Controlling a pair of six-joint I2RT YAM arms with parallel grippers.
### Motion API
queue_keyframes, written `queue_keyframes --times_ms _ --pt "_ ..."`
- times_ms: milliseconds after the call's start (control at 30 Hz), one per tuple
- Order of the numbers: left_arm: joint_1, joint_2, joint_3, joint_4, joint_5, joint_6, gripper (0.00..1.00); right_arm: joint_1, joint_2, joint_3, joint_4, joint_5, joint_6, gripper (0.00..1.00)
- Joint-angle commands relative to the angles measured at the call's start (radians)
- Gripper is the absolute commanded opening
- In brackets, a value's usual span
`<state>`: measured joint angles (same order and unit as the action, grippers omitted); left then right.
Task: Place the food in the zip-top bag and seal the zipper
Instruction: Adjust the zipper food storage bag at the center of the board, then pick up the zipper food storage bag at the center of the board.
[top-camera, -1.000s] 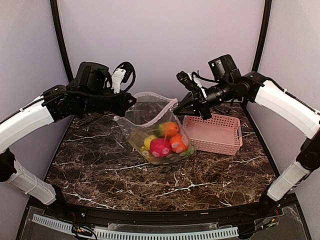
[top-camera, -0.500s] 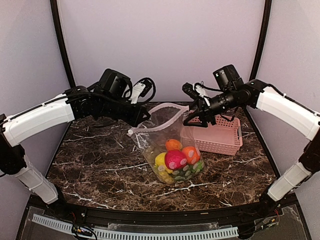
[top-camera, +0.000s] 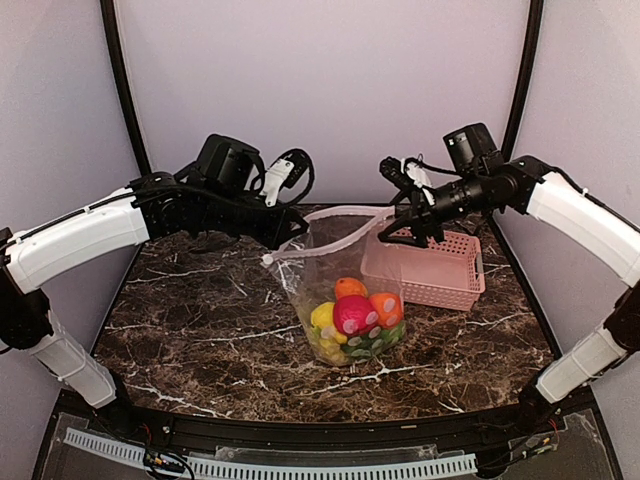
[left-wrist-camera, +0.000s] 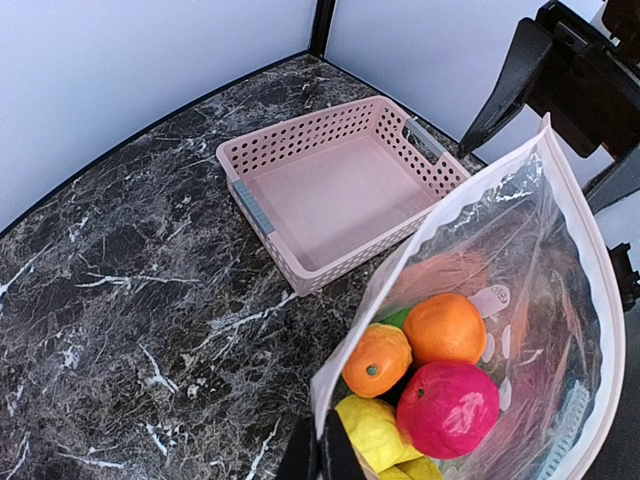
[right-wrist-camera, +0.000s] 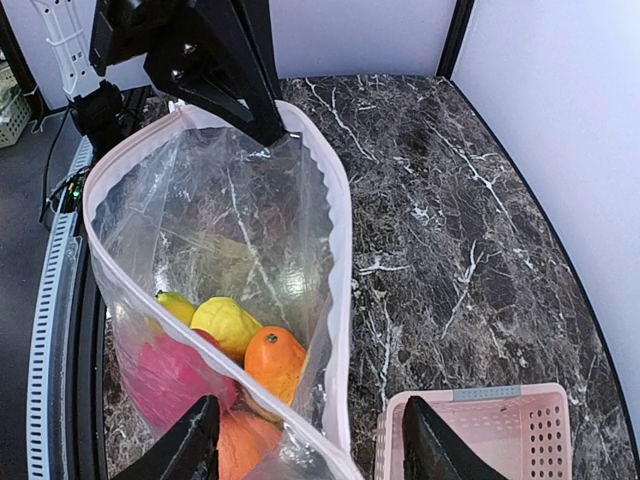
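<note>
We've got the left gripper (left-wrist-camera: 322, 452) clamped on a corner of the zip-top bag (top-camera: 330, 265); right gripper (right-wrist-camera: 315, 440) hangs w/ jaws apart. Best to pinch the zipper (right-wrist-camera: 341, 290) nr the left, then slide along, keeping it taut.

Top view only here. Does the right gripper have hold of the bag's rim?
Observer: No. The right wrist view shows the right gripper open, and the zipper runs between its spread jaws.
Operator: And the left one?
Observer: In its wrist view the left gripper is shut on the edge of the zip-top bag.
Operator: Anything in the basket?
Observer: The left wrist view shows the whole floor of the pink basket, and it is bare.
</note>
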<state>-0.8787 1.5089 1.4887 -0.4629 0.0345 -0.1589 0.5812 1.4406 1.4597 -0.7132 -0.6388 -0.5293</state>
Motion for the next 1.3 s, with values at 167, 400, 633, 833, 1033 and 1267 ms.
queue_keyframes --times_ms 167,400,633,833,1033,1267 --pt "0.007 -0.011 0.02 0.031 0.013 0.043 0.01 -0.007 0.017 0.031 -0.056 -0.114 -0.042 0.37" --pt "0.006 -0.062 0.025 0.009 -0.021 0.103 0.43 -0.029 0.015 0.027 -0.069 -0.129 -0.036 0.03" --pt "0.006 -0.354 -0.35 0.28 -0.021 0.103 0.66 -0.058 -0.007 -0.001 -0.064 -0.171 -0.047 0.0" --pt "0.006 -0.555 -0.652 0.51 -0.077 -0.005 0.69 -0.091 -0.03 -0.036 -0.051 -0.231 -0.067 0.0" --pt "0.041 -0.526 -0.872 0.86 0.054 -0.136 0.63 -0.092 -0.05 -0.074 -0.051 -0.26 -0.102 0.0" --pt "0.131 -0.398 -0.926 1.159 0.3 -0.266 0.5 -0.092 -0.072 -0.082 -0.049 -0.252 -0.101 0.0"
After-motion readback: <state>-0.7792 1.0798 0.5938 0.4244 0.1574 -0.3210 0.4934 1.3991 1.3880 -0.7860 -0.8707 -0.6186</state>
